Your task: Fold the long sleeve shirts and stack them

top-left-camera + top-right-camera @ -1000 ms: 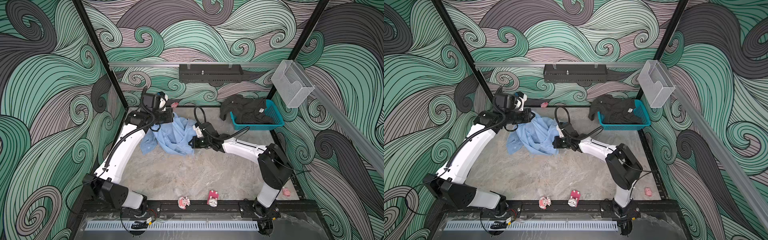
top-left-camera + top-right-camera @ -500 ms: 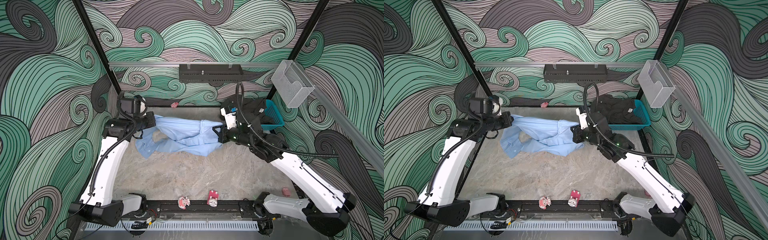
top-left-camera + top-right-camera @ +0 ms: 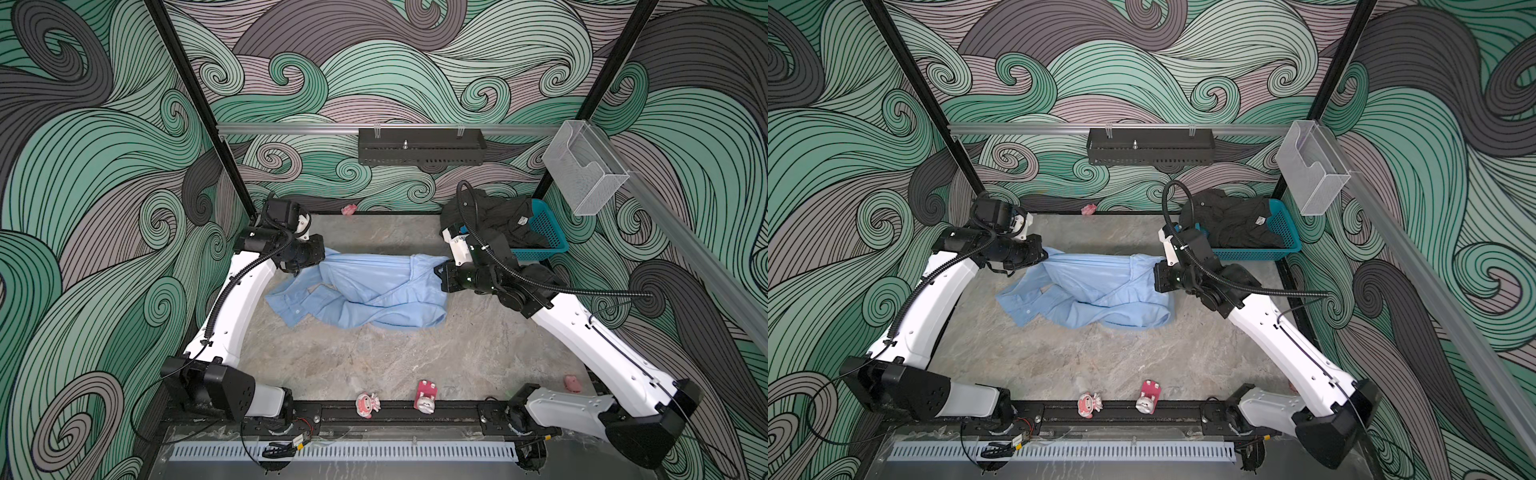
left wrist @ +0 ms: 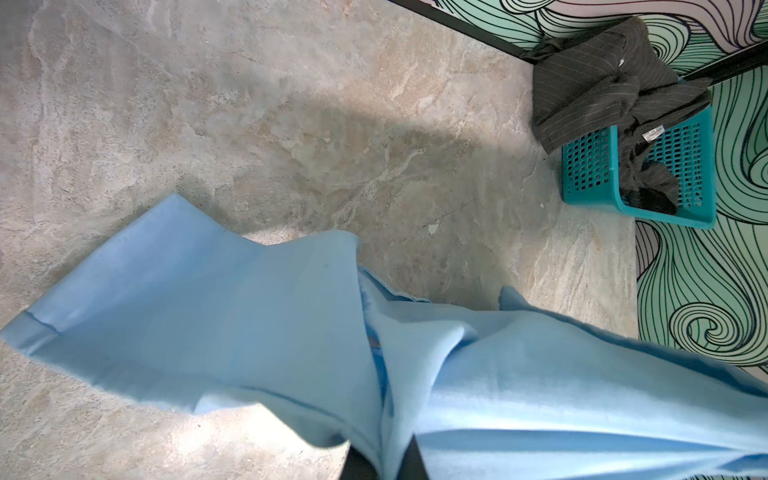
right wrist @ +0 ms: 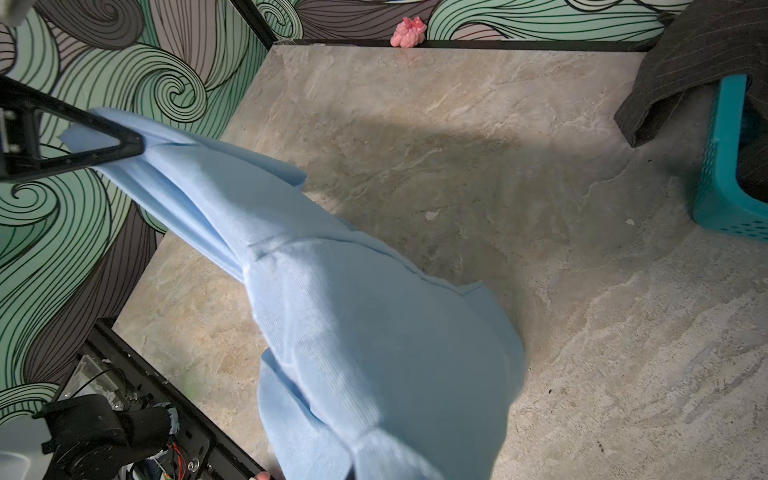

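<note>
Light blue shirt (image 3: 374, 286), both ends pinched in left and right jaws, charcoal shirt (image 3: 500, 214), white tag (image 4: 653, 134) unreadable.

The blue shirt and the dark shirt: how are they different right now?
Colour: the blue shirt is plain light blue; the dark shirt is charcoal with thin pinstripes.
Place: the blue shirt hangs stretched over the table, partly resting on it; the dark shirt lies heaped in the teal basket, spilling over its rim.
Handling: the left gripper and right gripper are shut on the blue shirt; neither holds the dark shirt.
Neither is folded.
</note>
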### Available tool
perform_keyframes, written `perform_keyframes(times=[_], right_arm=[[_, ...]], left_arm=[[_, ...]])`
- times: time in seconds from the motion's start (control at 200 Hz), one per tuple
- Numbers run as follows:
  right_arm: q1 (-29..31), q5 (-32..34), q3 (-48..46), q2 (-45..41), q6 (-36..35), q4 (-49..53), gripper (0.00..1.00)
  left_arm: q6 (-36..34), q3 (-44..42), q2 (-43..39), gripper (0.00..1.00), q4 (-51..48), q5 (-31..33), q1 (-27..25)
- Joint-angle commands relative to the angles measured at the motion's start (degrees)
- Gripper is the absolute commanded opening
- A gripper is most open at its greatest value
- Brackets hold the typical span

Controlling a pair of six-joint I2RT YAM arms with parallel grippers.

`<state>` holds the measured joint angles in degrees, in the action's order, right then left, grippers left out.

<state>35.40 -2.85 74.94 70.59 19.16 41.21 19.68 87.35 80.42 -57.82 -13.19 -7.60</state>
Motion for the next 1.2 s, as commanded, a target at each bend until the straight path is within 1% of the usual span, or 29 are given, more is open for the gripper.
perform_keyframes(times=[0.0,0.035,0.16,0.235,0.295,0.325,0.375,0.39,0.44,0.505,0.58,0.62,0.655,0.7,0.73,0.771,0.791,0.816,0.836,0.896,0.931,0.981,1.106,1.146,1.196], right_arm=[[-4.5,8.2,1.3,2.7,-0.9,6.5,0.00],[-4.8,7.9,1.8,4.8,-1.1,6.5,0.00],[-5.7,6.1,4.2,10.1,-1.2,6.4,0.00],[-5.6,5.8,5.9,9.8,-1.3,6.2,0.00],[-5.6,7.7,7.5,8.7,-2.7,6.4,0.00],[-5.7,8.8,8.5,8.2,-3.6,6.7,0.00],[-5.9,9.6,10.8,8.2,-4.8,7.8,0.00],[-6.1,9.7,11.6,8.4,-5.1,8.2,0.00],[-6.3,9.5,14.3,9.9,-6.0,9.7,0.00],[-6.6,8.6,17.2,12.9,-6.5,11.0,0.00],[-6.7,5.4,20.4,17.3,-6.5,12.0,0.00],[-6.7,3.6,22.6,20.4,-6.4,12.6,0.00],[-6.7,2.4,24.6,23.2,-6.3,13.1,0.00],[-6.6,1.7,27.1,27.0,-6.4,14.0,0.05],[-6.6,1.4,28.7,29.5,-6.5,14.7,0.09],[-6.6,1.5,30.8,32.7,-6.4,15.9,0.22],[-6.5,1.6,32.0,34.0,-6.3,16.8,0.34],[-6.4,1.9,33.6,35.5,-6.1,18.1,0.44],[-6.2,2.2,34.5,36.3,-6.0,19.1,0.50],[-4.8,5.1,34.4,36.0,-5.8,19.8,0.61],[-3.8,7.2,33.3,34.6,-5.4,19.5,0.66],[-2.4,9.4,31.3,32.0,-4.5,19.4,0.72],[1.4,12.2,21.8,23.2,1.5,18.0,0.81],[2.8,11.9,17.5,20.3,4.1,16.4,0.83],[4.3,9.9,11.5,17.6,8.1,13.3,0.84]], left_arm=[[-1.2,-0.6,0.7,0.00,-0.5,11.5,3.5],[-1.1,-0.8,2.4,0.00,-0.4,11.0,3.5],[-1.4,-0.5,3.8,0.00,-1.4,10.0,3.5],[-1.4,1.4,4.0,0.00,-4.7,10.6,3.5],[-1.1,2.2,3.5,0.00,-7.1,10.9,3.5],[-1.2,1.8,2.8,0.00,-7.8,10.0,3.5],[-1.7,-1.0,1.5,0.00,-6.8,6.7,3.4],[-1.7,-2.1,-0.3,0.00,-6.0,5.6,3.3],[-1.4,-6.9,-2.5,0.00,-3.1,2.6,2.9],[0.0,-12.5,-4.3,0.01,0.5,1.9,2.2],[0.8,-17.3,-4.5,0.02,3.0,0.7,2.0],[1.1,-18.7,-4.1,0.04,3.6,-0.2,1.9],[1.3,-19.3,-3.3,0.07,3.8,-0.6,1.9],[1.1,-19.0,-1.9,0.17,2.9,-0.9,1.9],[1.4,-18.2,-0.7,0.27,1.6,-0.7,1.9],[1.4,-17.3,0.5,0.40,0.6,-0.9,1.9],[1.3,-17.3,0.6,0.46,0.6,-0.9,1.9],[1.4,-17.4,0.5,0.51,0.8,-0.9,1.9],[1.5,-17.5,0.1,0.55,1.1,-0.7,1.9],[1.8,-18.0,-1.6,0.63,1.8,0.7,1.9],[2.1,-18.0,-2.7,0.67,1.8,1.7,2.0],[2.2,-18.0,-4.0,0.68,1.8,2.5,2.1],[2.1,-19.0,-5.9,0.69,3.7,2.2,2.1],[2.2,-19.7,-6.1,0.69,4.8,2.1,2.1],[2.6,-20.8,-5.8,0.69,6.5,1.5,2.1]])
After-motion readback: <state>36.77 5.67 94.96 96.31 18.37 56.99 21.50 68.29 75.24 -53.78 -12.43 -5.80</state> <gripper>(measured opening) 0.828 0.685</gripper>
